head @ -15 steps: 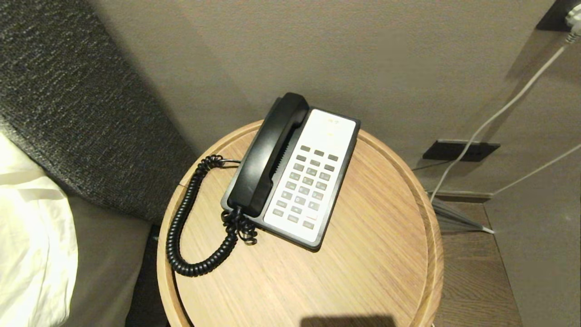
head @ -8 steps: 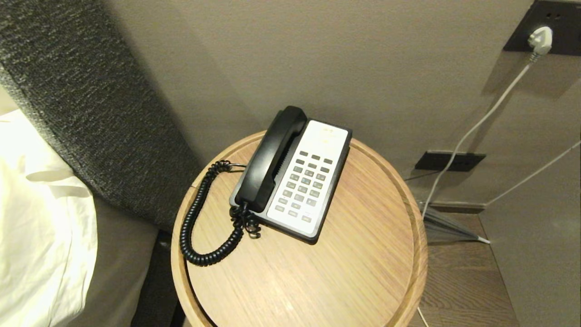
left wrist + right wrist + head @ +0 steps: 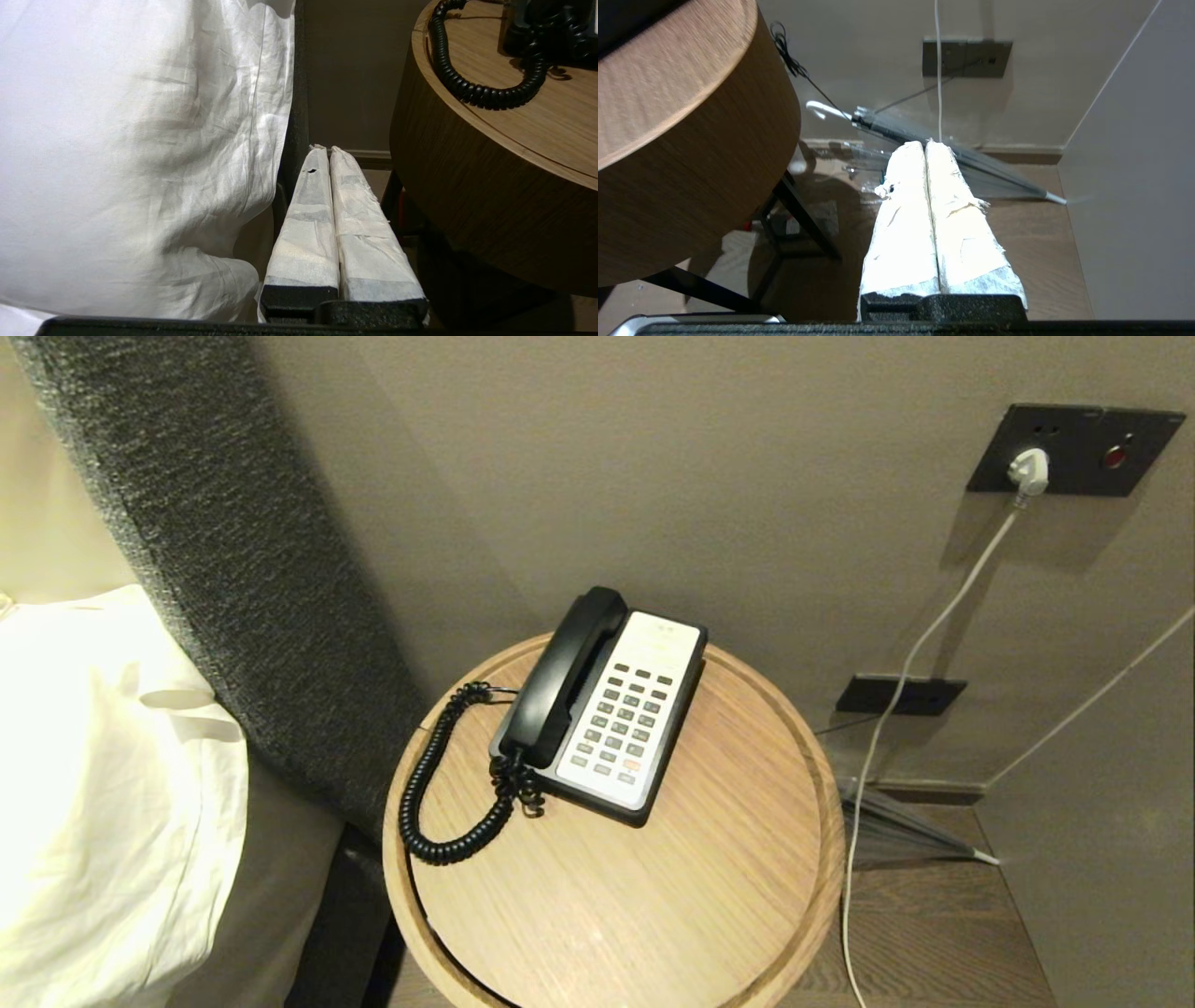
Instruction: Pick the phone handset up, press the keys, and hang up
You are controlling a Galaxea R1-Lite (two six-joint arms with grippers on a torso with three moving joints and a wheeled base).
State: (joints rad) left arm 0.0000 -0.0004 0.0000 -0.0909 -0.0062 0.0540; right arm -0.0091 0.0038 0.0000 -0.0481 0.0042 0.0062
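The black phone handset (image 3: 565,677) rests in its cradle on the left side of the phone base (image 3: 644,705), whose white face carries grey keys (image 3: 624,728). Its black coiled cord (image 3: 439,784) loops across the round wooden table (image 3: 728,859); the cord (image 3: 481,91) also shows in the left wrist view. Neither arm appears in the head view. My left gripper (image 3: 328,149) hangs shut and empty below the table's rim, between the bedding and the table. My right gripper (image 3: 925,143) is shut and empty too, low beside the table's right side, above the floor.
White bedding (image 3: 93,803) and a dark fabric headboard (image 3: 233,579) stand to the left of the table. A folded umbrella (image 3: 952,156) lies on the wooden floor at the right. A white cable (image 3: 924,635) runs down from a wall socket (image 3: 1074,448).
The whole head view has shifted: the camera rose and pulled back, so the table and phone look smaller and lower, and the wall socket came into view. The phone itself stayed put.
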